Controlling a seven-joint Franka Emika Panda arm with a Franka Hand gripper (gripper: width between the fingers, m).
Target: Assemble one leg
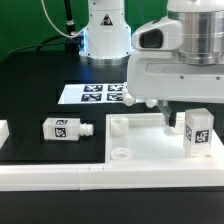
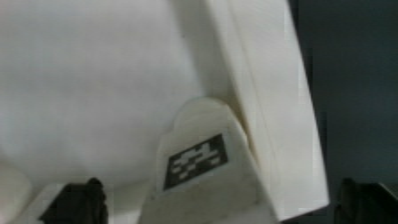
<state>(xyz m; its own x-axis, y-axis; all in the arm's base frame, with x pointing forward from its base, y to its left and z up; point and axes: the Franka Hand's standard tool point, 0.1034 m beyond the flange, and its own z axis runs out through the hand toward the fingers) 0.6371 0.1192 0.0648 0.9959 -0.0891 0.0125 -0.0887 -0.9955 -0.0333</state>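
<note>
One leg (image 1: 197,130), a small white block with a black-and-white tag, stands upright on the large white tray-like piece (image 1: 140,155) at the exterior view's right. My gripper (image 1: 178,112) hangs just above and behind it. In the wrist view the same leg (image 2: 205,155) lies between my two dark fingertips (image 2: 80,203), with a gap on each side; the gripper (image 2: 222,207) is open. A second leg (image 1: 62,128) lies on its side on the black table at the exterior view's left.
The marker board (image 1: 95,95) lies behind the tray-like piece. A short white part (image 1: 118,125) stands at the tray piece's back edge. Another white piece (image 1: 3,130) shows at the left edge. The arm's base (image 1: 105,30) stands at the back.
</note>
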